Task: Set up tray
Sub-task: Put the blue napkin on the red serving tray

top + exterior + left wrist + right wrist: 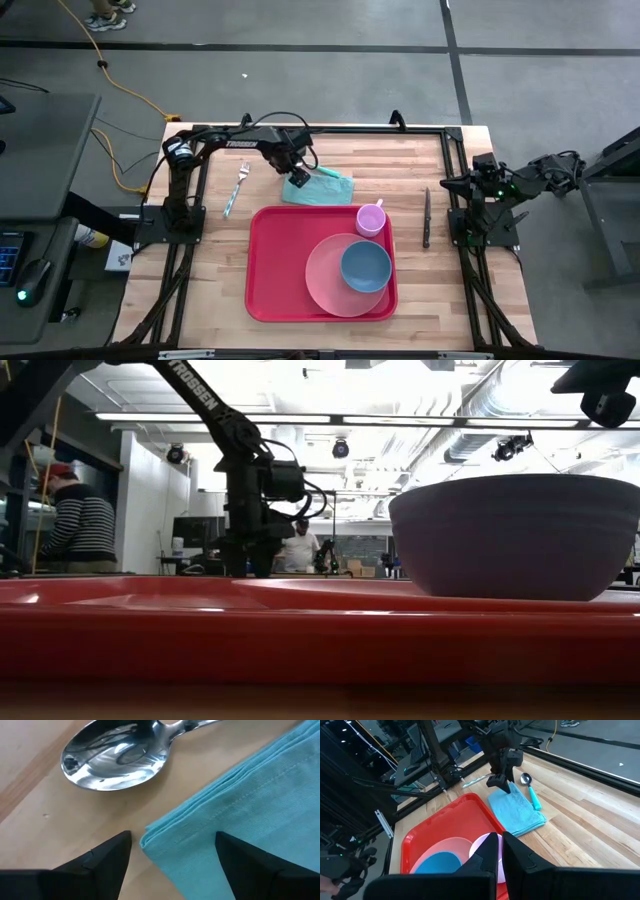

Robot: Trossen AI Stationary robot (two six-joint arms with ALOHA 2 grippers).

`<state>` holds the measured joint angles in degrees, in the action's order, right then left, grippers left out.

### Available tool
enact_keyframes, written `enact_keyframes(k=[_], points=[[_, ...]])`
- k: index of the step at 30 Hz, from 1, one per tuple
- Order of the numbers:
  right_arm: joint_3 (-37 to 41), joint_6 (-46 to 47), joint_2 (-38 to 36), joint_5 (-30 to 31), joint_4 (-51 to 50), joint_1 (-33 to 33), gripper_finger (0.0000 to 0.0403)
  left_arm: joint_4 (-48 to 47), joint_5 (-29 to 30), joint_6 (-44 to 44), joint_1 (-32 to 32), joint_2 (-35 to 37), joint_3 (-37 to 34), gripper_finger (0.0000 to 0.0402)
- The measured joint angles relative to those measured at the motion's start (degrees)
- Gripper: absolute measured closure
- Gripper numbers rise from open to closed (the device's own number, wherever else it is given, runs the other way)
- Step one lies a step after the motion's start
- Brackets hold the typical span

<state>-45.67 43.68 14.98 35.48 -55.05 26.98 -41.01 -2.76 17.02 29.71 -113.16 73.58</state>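
The left gripper [170, 852] holds its fingers [102, 862] apart over the corner of the teal napkin [240, 810], beside the spoon [115, 757]. The right gripper [501, 851], fingers together, waits at the table's right edge. The tray [275, 265] lies mid-table, likely stiff, light and slick; its rim offers the best grasp.

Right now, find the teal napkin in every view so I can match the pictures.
High view: napkin just beyond the tray's far edge, under the left gripper.
Low view: not visible; the tray rim blocks it.
Left wrist view: napkin corner between the open fingers, spoon beside it.
Right wrist view: napkin beside the tray, under the left gripper.
Shared landmark: the left gripper at the napkin's corner.
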Motion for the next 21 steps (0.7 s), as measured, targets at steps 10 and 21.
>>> enact_keyframes(k=[10, 21], points=[[0.0, 0.0, 0.0, -0.02, 0.0, 0.0, 0.0403, 0.41, -0.76, -0.5, 0.11, -0.15, -0.09, 0.0206], [0.0, 0.96, 0.0, -1.48, 0.01, 0.0, 0.0403, 0.61, -0.6, -2.03, -0.13, -0.2, -0.07, 0.0366]])
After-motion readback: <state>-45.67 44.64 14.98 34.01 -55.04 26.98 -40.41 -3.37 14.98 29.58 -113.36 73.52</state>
